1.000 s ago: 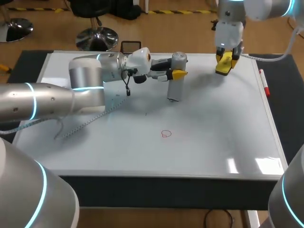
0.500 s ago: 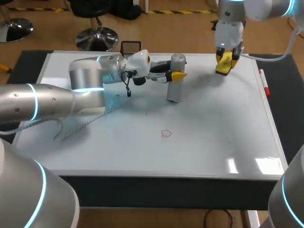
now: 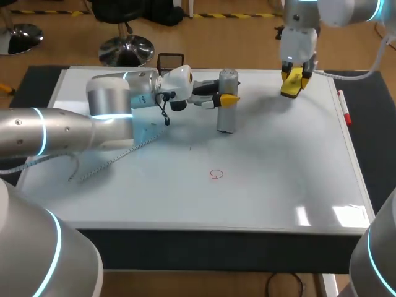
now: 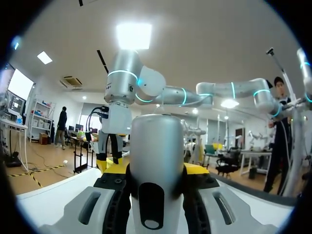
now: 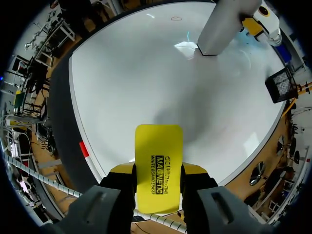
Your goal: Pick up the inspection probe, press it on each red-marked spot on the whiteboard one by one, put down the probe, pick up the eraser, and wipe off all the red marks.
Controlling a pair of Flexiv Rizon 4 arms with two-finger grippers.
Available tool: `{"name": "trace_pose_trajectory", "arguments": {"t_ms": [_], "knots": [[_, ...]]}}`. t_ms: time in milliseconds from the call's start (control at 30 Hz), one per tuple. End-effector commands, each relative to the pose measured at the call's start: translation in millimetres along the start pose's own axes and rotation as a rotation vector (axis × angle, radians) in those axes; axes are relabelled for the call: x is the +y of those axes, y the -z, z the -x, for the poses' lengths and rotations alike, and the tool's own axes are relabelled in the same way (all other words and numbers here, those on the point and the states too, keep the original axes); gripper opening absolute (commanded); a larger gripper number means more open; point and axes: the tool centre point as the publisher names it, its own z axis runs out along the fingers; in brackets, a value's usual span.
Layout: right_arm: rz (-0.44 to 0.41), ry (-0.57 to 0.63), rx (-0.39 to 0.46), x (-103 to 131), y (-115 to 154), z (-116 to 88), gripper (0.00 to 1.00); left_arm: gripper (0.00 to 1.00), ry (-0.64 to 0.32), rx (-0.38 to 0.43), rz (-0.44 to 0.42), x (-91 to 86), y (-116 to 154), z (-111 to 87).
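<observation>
My left gripper [image 3: 226, 97] is shut on the grey cylindrical probe [image 3: 227, 102], which it holds upright over the back middle of the whiteboard [image 3: 278, 173]. The probe's lower end is at or just above the surface. One red mark [image 3: 216, 175] lies nearer the front, apart from the probe. In the left wrist view the probe [image 4: 157, 165] fills the gap between the yellow fingertips [image 4: 196, 169]. My right gripper [image 3: 292, 83] hangs over the back right of the board, shut on the yellow eraser [image 5: 158, 165]. From there the probe [image 5: 222, 27] and the red mark [image 5: 176, 18] show ahead.
A red marker pen [image 3: 344, 108] lies along the board's right edge. A small black wire holder [image 3: 170, 60] stands at the back edge, behind my left arm. A cable [image 3: 105, 164] from my left arm hangs over the board's left part.
My left gripper and the probe have shifted slightly to the left. The right arm and the eraser have kept still.
</observation>
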Motion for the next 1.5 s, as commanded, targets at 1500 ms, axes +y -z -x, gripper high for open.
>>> {"name": "trace_pose_trajectory", "arguments": {"t_ms": [1500], "knots": [[-0.002, 0.001, 0.002, 0, 1, -1, 0.0, 0.0, -0.118, -0.191, -0.085, -95.4, 118, 5.2]]}}
